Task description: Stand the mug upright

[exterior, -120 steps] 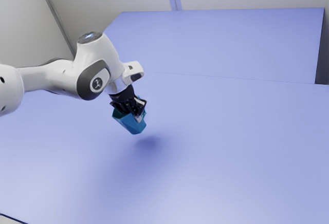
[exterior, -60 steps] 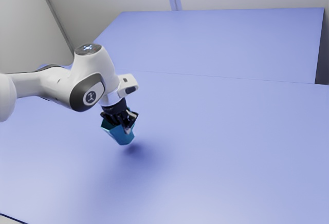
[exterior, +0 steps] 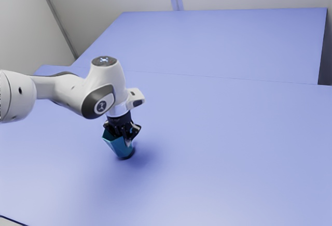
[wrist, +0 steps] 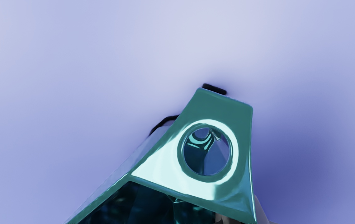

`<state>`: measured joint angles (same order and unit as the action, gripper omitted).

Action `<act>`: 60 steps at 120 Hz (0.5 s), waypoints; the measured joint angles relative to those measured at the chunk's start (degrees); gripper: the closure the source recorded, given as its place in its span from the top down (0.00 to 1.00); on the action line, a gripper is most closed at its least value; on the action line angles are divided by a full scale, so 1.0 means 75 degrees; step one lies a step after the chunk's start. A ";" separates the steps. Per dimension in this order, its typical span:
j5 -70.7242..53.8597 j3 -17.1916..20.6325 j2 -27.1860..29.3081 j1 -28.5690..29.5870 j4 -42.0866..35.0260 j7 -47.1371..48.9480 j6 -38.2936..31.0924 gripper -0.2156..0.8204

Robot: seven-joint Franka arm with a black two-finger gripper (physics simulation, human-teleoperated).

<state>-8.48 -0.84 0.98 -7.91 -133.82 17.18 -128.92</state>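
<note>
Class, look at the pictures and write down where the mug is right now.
The teal mug is left of centre in the exterior view, at the lower end of the gripper, above the blue table.

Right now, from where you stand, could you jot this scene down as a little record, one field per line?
object: one teal mug, flat-sided
mug's pose: tilted, mouth facing up and toward the exterior view's left
mug's detail: a round hole through a teal part, seen in the wrist view
claw: black claw, shut on the mug
mug's base: close to the table; whether it touches, I cannot tell
arm: white and dark gray arm, from the exterior view's left
table color: pale blue-violet
job: mug not yet upright
</note>
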 joint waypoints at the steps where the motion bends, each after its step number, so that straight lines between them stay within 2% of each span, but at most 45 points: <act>1: -0.0002 0.0000 -0.0009 0.0002 0.0000 0.0006 -0.0005 0.03; 26: -0.0027 0.0013 -0.0080 0.0037 0.0003 0.0138 -0.0081 0.04; 46: -0.0055 -0.0004 0.0036 0.0024 0.0003 0.0137 -0.0089 0.40; 60: -0.0073 -0.0006 0.0157 0.0002 0.0004 0.0133 -0.0083 0.56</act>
<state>-9.03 -0.88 2.16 -7.89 -133.79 18.18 -129.55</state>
